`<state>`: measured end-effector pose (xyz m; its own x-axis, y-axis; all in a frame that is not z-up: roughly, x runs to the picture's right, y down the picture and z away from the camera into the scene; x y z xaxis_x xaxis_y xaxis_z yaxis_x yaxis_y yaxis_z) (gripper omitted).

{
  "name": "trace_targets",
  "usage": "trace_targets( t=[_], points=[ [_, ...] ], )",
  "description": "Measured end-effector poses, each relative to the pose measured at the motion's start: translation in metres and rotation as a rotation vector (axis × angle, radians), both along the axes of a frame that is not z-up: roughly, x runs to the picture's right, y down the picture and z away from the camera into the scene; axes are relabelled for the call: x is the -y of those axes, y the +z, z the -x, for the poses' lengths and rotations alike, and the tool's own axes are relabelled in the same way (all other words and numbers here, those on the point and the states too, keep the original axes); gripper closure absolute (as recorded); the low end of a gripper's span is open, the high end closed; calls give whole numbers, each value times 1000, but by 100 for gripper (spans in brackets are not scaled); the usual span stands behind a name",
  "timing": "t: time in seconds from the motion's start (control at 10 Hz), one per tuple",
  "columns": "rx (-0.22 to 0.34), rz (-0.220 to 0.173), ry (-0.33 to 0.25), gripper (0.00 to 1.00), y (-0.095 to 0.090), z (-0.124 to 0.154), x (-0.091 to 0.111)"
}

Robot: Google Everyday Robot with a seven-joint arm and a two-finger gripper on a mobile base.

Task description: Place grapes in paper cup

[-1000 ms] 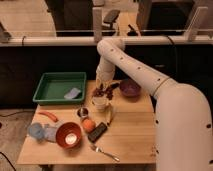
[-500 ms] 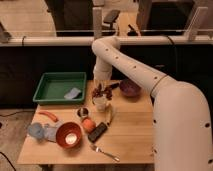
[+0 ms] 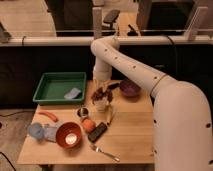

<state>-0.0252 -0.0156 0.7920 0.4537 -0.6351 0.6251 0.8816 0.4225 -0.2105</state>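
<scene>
The white paper cup (image 3: 101, 105) stands upright near the middle of the wooden table (image 3: 135, 135). The dark reddish grapes (image 3: 101, 95) sit in its mouth and stick out over the rim. My gripper (image 3: 102, 91) hangs straight down over the cup from the white arm (image 3: 135, 70), which reaches in from the right. Its pale tan fingers look spread to either side of the grapes, so it stands open. The bottom of the bunch is hidden inside the cup.
A green tray (image 3: 50, 82) holding a blue sponge (image 3: 73, 93) lies at the back left. A purple bowl (image 3: 129, 89) is just right of the cup. In front are a metal cup (image 3: 83, 112), an orange (image 3: 88, 124), a black bar (image 3: 98, 132), an orange bowl (image 3: 68, 135), a light blue cup (image 3: 36, 131) and a fork (image 3: 105, 152).
The gripper stays over the paper cup and has hardly shifted. Its fingers look wider apart than before, and the grapes now rest in the cup.
</scene>
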Motion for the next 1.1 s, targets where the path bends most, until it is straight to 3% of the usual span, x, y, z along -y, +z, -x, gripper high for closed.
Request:
trace_targets(
  t=[1.1],
  points=[
    [0,10,27,20,4,-5,-2]
  ],
)
